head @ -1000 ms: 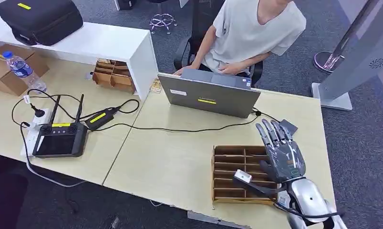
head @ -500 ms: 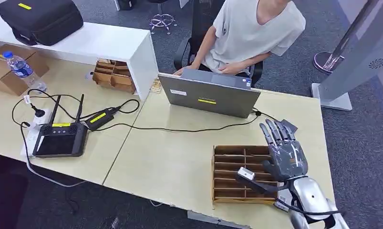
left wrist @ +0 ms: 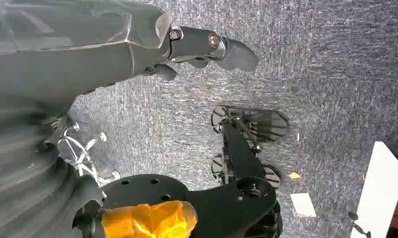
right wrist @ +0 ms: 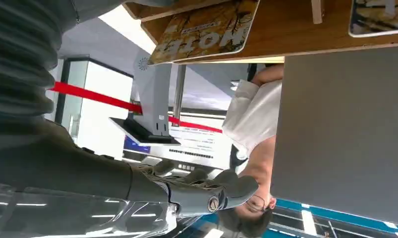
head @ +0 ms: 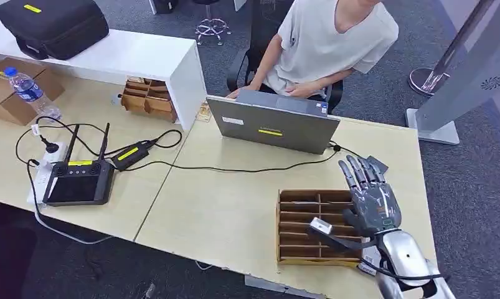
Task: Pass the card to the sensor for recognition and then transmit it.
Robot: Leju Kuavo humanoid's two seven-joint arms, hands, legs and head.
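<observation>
While the right hand (head: 372,202) hovers at the lower right of the head view, its fingers are spread and hold nothing.
It sits over the right end of the wooden card rack (head: 303,227); cards (right wrist: 201,32) lie in the rack's slots in the right wrist view. Beyond stand a grey laptop (head: 273,128) and a seated person (head: 325,43). The left hand (left wrist: 206,47) is open.

Sensor (head: 377,164) — mostly hidden behind right hand (head: 373,202); person's (head: 325,43) head cut off.
</observation>
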